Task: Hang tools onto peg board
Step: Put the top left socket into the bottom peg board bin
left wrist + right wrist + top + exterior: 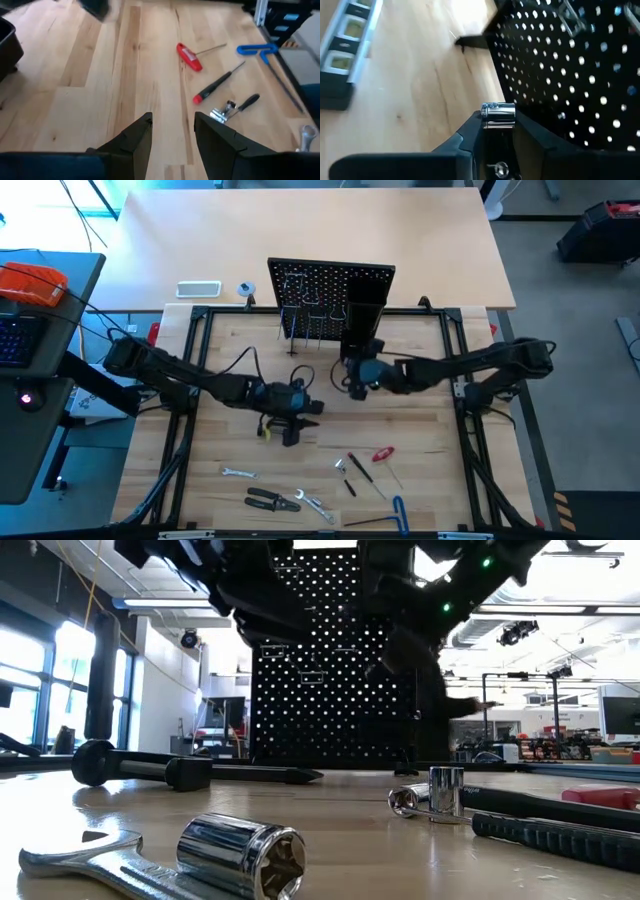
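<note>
Shiny tools lie on a pale wooden table, and a black peg board stands at the back.

Nearest the front edge lie a blue bent hex key (pixel 398 510), black-handled pliers (pixel 270 500) and flat silver wrenches (pixel 313 502). Up close, a smooth, round, mirror-bright socket (pixel 243 854) sits on one wrench. A little farther back is a screwdriver (pixel 383 453) with a fat red handle and a thin metal rod. In the middle, the left gripper (pixel 300 408) hangs over the wood with its two dark fingers apart and nothing between them. A long level (pixel 347 47) with yellow windows lies just below it. The right gripper (pixel 352 376) pinches a short silver socket (pixel 498 115), just in front of the peg board (pixel 330 285). That board is a flat upright panel full of little round holes, with thin wire hooks (pixel 305 322).
</note>
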Motion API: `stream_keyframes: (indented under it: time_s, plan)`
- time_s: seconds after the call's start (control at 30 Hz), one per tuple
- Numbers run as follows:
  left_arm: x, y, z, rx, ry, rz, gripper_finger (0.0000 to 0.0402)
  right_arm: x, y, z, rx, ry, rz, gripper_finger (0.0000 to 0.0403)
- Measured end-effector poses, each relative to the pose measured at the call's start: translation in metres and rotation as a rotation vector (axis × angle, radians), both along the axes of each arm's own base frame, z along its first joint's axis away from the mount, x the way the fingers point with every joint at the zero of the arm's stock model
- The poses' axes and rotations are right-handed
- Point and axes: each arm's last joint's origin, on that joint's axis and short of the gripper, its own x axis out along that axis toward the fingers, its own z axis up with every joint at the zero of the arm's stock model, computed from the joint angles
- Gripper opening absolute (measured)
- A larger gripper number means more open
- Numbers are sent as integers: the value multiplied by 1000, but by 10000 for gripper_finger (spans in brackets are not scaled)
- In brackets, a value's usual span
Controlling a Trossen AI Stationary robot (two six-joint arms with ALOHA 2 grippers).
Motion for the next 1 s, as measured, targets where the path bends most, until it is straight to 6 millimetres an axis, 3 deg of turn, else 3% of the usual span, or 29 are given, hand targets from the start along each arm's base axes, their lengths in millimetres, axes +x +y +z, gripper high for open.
stream_keyframes:
  time_s: [0.5, 1.0]
  plan:
    - [-2, -22, -5, 49, -5, -20, 138, -8, -44, -5, 122, -1, -137, 80]
    - [27, -39, -69, -32, 53, -113, 138, -12, -61, -6, 210, -32, -180, 91]
